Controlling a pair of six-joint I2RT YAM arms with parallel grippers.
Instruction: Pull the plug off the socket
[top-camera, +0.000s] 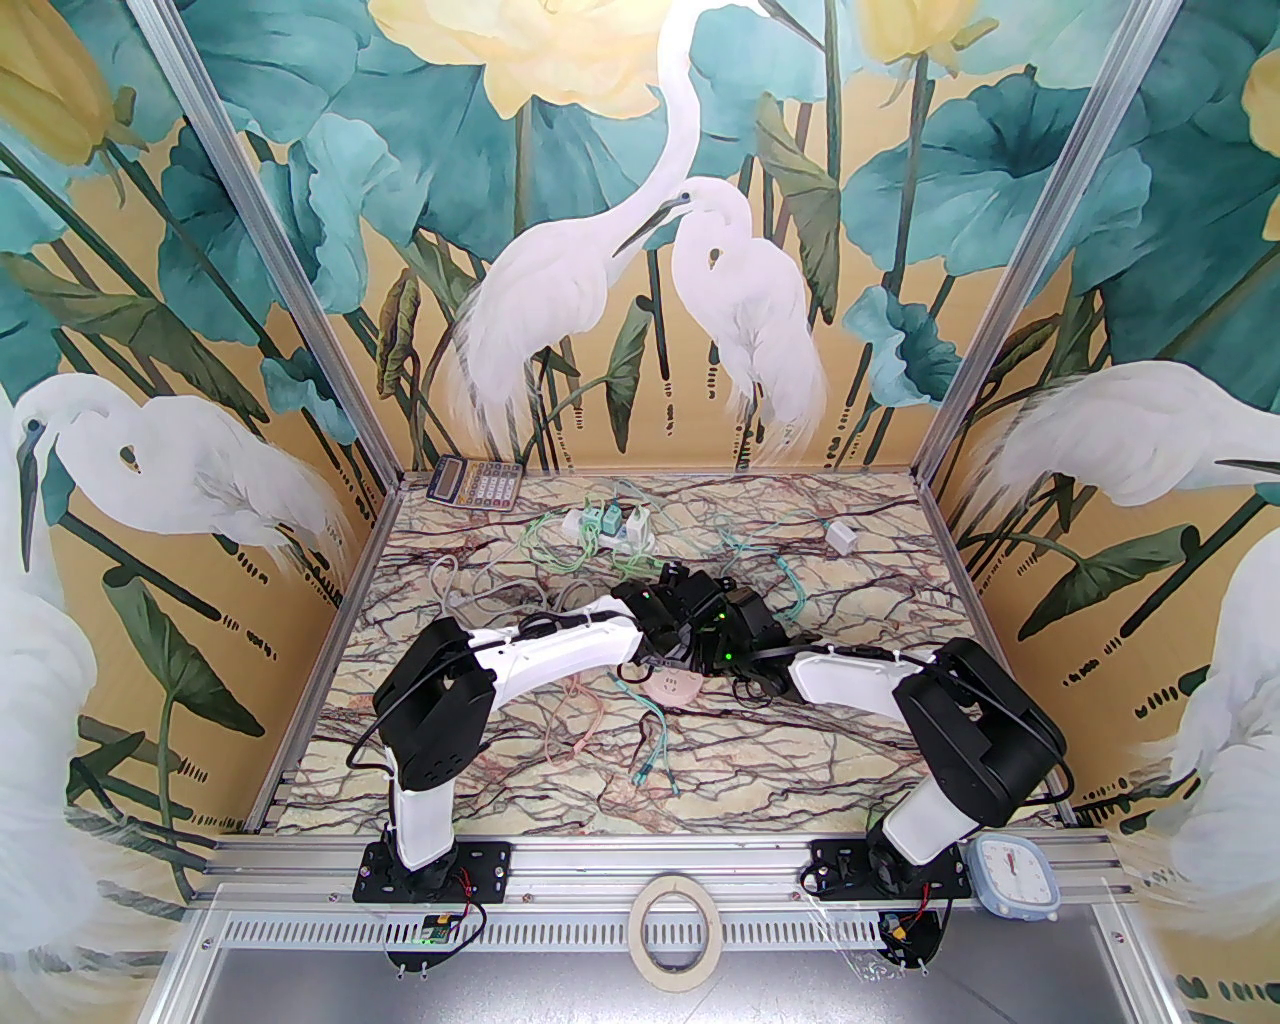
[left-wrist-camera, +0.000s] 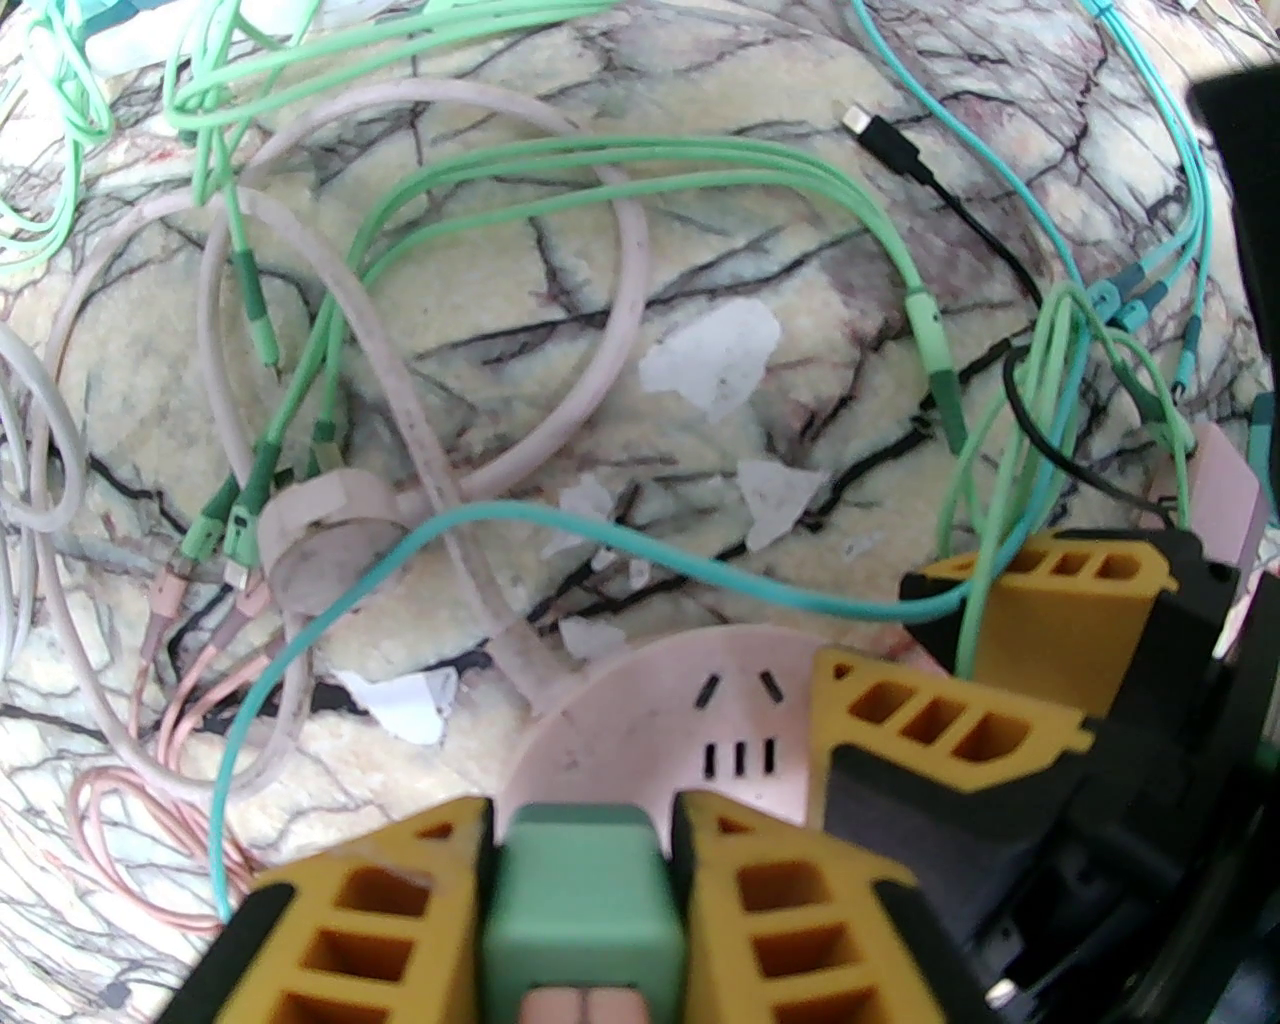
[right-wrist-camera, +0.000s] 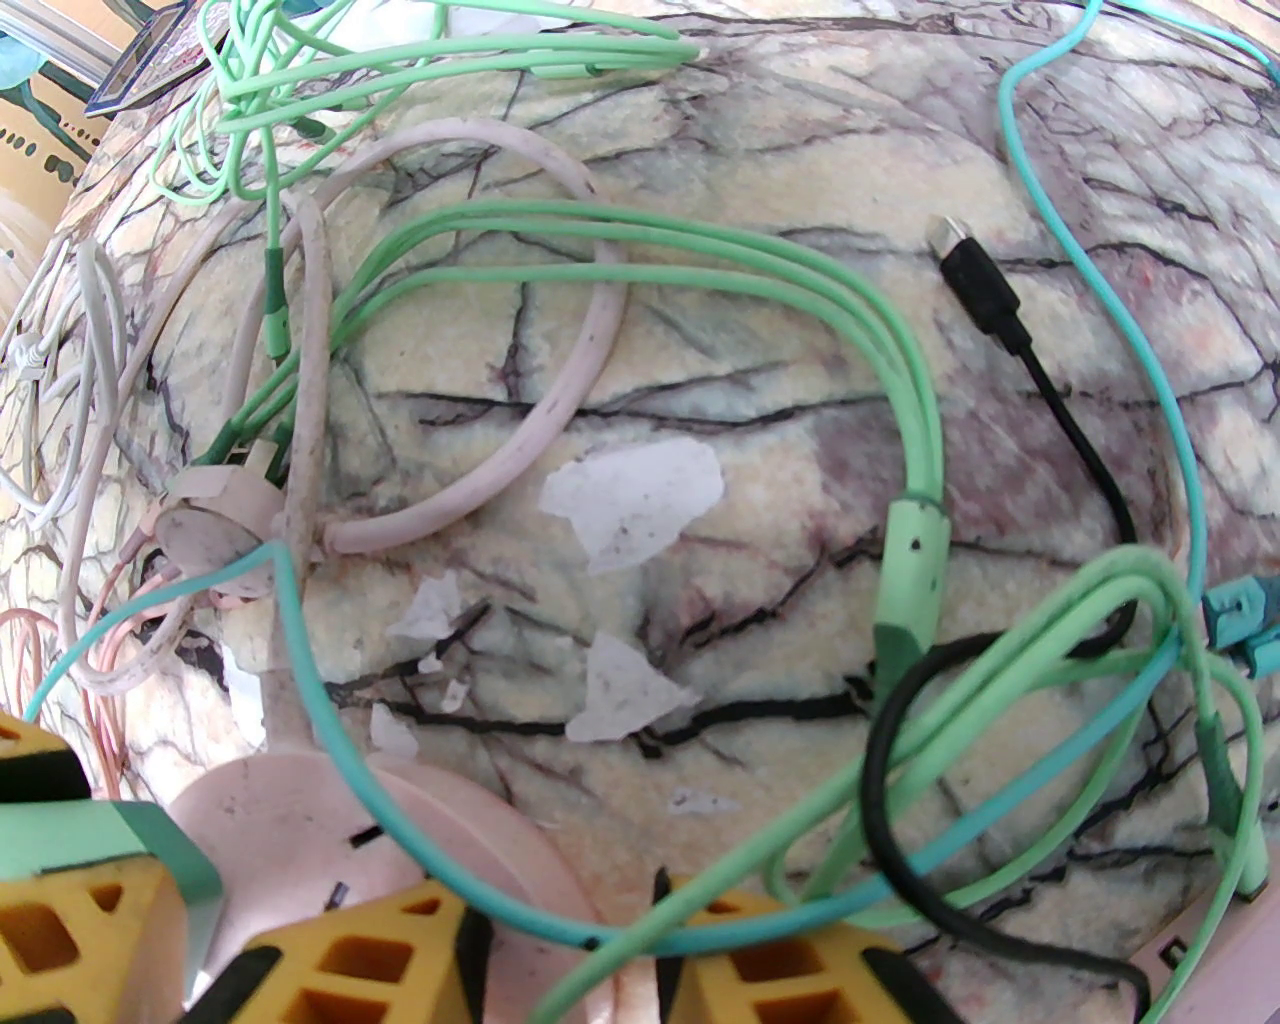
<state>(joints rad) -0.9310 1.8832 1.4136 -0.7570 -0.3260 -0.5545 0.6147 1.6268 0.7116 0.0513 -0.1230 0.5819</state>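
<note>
My left gripper (left-wrist-camera: 585, 835) is clamped on the squarish mint-green plastic plug (left-wrist-camera: 585, 915), one yellow-and-black finger on each flank, so that a pull carries the plug's body and not a cable. The plug stands on the left side of the round pale-pink plastic socket (left-wrist-camera: 640, 690), mid-table. I judge it not yet free, though its pins are hidden.

My right gripper (right-wrist-camera: 570, 920) straddles the socket's right-hand rim with its fingers part-way apart, I think to pin it against my pull. Whether they bite on it I cannot tell.

Loose mint-green, teal, pink and black cables (left-wrist-camera: 600, 160) loop all around, one teal strand crossing the socket. Underneath is a marble-print tabletop (top-camera: 820, 760), dark-veined, with the print torn to white in patches. Walls (top-camera: 250, 300) painted with white egrets and lotus leaves enclose it, framed in aluminium.
</note>
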